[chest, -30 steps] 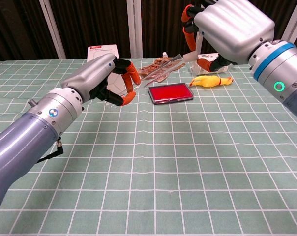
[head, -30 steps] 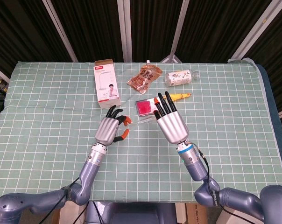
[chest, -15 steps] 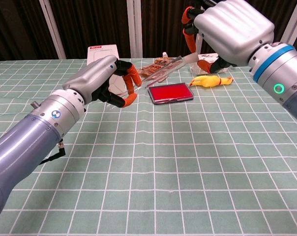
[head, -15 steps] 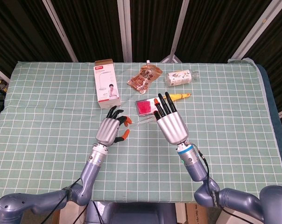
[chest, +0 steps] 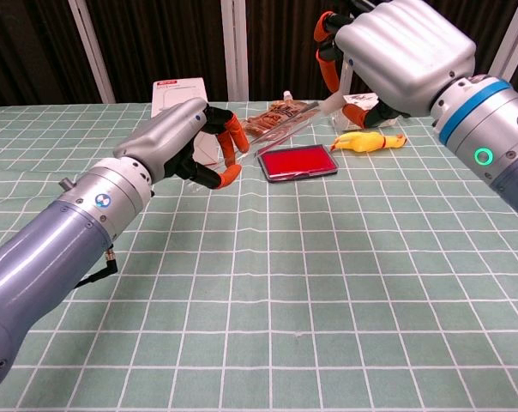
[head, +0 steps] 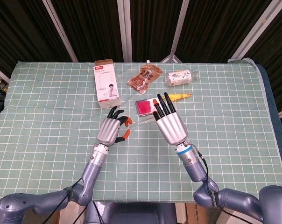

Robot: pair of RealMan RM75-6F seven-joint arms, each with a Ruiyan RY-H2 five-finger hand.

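Observation:
My right hand (head: 170, 123) (chest: 396, 51) is raised above the table and pinches one end of a clear plastic tube (head: 143, 121) (chest: 285, 123) between thumb and fingers. The tube slants down toward my left hand (head: 112, 129) (chest: 182, 142). That hand hovers with its fingers curled, and its orange fingertips (chest: 232, 136) stand apart around the tube's free end. Whether they touch the tube I cannot tell. Below the tube, a red pad in a shallow case (head: 143, 106) (chest: 298, 160) lies flat on the green checked cloth.
At the back of the table lie a white carton (head: 107, 85) (chest: 177, 90), a brown snack pouch (head: 144, 77) (chest: 276, 116), a small bottle (head: 181, 77) on its side and a yellow rubber chicken (head: 180, 96) (chest: 368, 140). Aluminium posts rise behind the table.
My left hand has crept right, closer to the free end of the tube. My right hand has shifted slightly left with the tube.

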